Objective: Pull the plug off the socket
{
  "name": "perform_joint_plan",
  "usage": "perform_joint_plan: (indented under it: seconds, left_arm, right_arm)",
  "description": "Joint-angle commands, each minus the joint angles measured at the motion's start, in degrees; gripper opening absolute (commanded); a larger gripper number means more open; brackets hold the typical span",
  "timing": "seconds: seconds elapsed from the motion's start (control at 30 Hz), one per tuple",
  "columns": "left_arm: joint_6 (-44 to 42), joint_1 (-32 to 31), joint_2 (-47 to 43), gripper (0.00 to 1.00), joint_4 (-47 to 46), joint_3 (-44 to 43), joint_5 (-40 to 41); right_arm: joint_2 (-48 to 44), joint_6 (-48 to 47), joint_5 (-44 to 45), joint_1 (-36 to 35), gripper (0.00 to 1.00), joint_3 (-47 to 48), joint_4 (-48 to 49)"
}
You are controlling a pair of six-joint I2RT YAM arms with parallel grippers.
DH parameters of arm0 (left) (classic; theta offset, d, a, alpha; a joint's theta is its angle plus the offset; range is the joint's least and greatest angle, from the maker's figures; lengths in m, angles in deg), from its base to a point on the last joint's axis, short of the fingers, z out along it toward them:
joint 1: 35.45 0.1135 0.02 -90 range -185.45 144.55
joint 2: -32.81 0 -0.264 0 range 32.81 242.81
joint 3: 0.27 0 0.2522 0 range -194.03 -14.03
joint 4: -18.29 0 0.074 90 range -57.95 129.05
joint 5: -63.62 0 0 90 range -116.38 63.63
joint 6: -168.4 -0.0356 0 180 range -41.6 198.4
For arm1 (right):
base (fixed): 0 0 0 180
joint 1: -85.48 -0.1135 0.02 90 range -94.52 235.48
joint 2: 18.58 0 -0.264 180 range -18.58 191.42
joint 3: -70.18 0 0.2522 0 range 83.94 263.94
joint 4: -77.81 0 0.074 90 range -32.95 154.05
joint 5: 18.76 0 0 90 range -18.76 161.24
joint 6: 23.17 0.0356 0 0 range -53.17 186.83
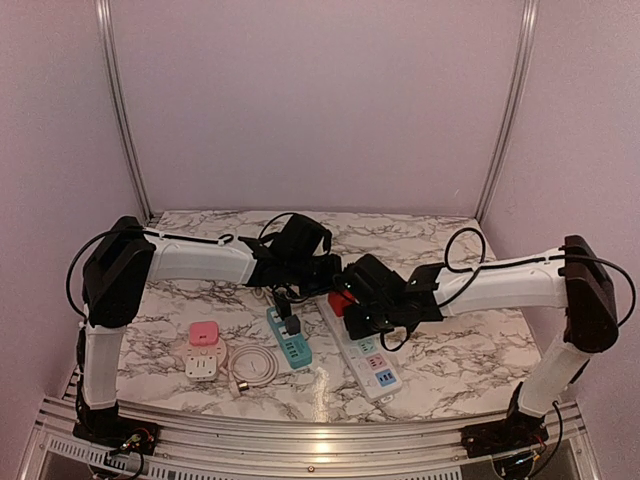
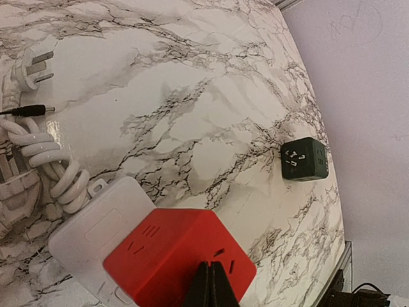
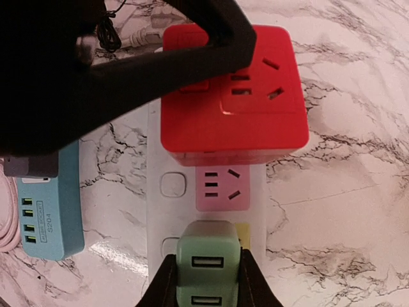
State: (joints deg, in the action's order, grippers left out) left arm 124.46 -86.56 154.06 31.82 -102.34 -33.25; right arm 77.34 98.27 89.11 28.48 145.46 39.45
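Since the right tool (image 3: 206, 276) is clamped on the two sides of the green plug (image 3: 208, 256), which sits in the white socket strip (image 3: 156, 211) near the desk's (image 3: 345, 192) front edge, a little right of centre, the pull should go straight up from the strip's face, square to its long axis running from mid-desk to that edge. The left tool (image 2: 211, 281), tips together, sits at the red cube (image 3: 233, 128) further back on the strip, seemingly pinning it; actual contact is unclear, and from above the right arm hides the plug

A teal power strip (image 1: 295, 352), coiled cable (image 1: 270, 365) and pink-topped adapter (image 1: 204, 350) lie side by side.
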Motion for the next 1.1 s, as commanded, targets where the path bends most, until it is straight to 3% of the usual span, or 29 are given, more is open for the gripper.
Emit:
perform_joint_plan:
  seconds: [0.0,0.5,0.87,1.07]
  left_arm:
    - [-0.8,-0.2,4.6,0.0,11.3,1.2,2.0]
    - [-3.8,-0.6,3.4,0.0,13.7,-4.0,2.1]
    - [-9.1,-0.7,2.3,0.01,22.0,-18.3,2.4]
    - [-9.5,-0.7,-0.6,0.02,23.1,-18.3,2.5]
  right_arm:
    - [-4.7,0.8,2.5,-0.1,0.02,0.7,-1.1]
    - [-14.7,1.9,-0.4,7.9,0.02,-6.0,-1.7]
    - [-27.3,6.7,-10.6,20.1,0.03,-23.0,6.8]
    - [-33.1,8.8,-18.1,27.6,0.04,-31.6,11.9]
